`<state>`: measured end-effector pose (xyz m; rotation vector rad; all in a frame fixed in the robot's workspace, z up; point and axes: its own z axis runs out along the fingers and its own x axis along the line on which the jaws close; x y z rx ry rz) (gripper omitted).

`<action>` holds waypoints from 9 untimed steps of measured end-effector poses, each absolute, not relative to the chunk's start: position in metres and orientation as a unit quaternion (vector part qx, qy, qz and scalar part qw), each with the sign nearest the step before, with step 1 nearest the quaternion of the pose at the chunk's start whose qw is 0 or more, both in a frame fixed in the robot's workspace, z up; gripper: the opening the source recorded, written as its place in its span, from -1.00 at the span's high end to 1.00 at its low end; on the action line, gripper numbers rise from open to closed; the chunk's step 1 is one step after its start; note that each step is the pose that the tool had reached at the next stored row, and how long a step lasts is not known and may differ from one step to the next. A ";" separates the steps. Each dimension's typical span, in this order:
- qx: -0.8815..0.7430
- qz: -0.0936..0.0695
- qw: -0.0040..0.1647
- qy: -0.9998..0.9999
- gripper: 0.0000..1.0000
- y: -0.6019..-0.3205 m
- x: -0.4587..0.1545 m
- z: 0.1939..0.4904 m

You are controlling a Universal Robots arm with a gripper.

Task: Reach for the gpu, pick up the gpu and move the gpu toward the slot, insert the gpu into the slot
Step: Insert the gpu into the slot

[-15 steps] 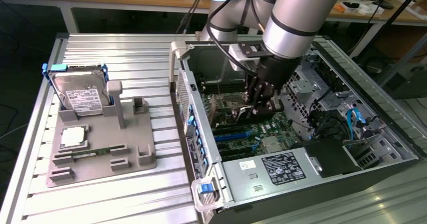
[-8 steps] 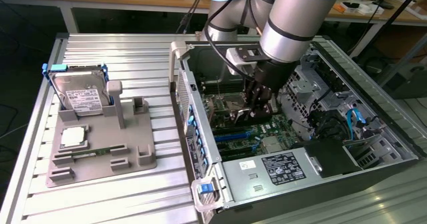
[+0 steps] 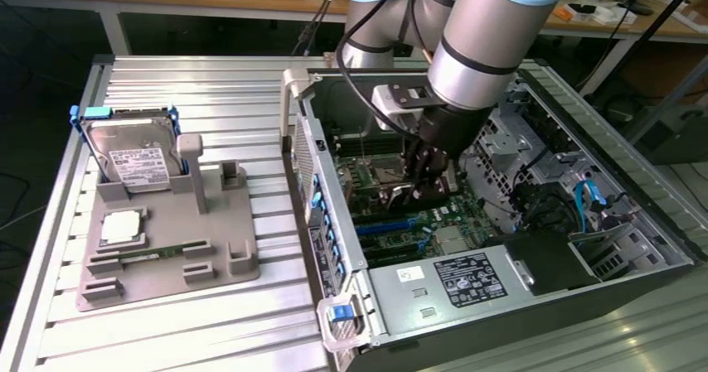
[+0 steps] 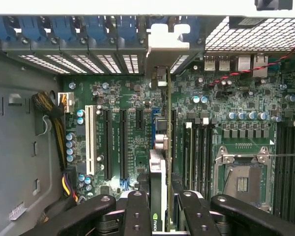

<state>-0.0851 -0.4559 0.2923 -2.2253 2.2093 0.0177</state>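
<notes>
The gpu, edge-on, is clamped in the end effector inside the open case, directly above the blue slot toward the case's bracket edge. Insertion appears to be in hand; seating calls for the card's edge square along the slot.

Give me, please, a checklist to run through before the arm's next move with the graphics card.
1. The gripper is shut on the graphics card: ok.
2. Card held edge-on over the motherboard, inside the case: ok.
3. Card's metal bracket faces the case's rear wall: ok.
4. Card's lower edge exactly over the blue slot: cannot tell; it runs close alongside.
5. Card seated in the slot: cannot tell.
6. Yellow-and-black cables lie apart from the slot: ok.
</notes>
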 end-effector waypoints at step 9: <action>-0.710 0.006 0.003 0.705 0.46 -0.457 -0.091 0.288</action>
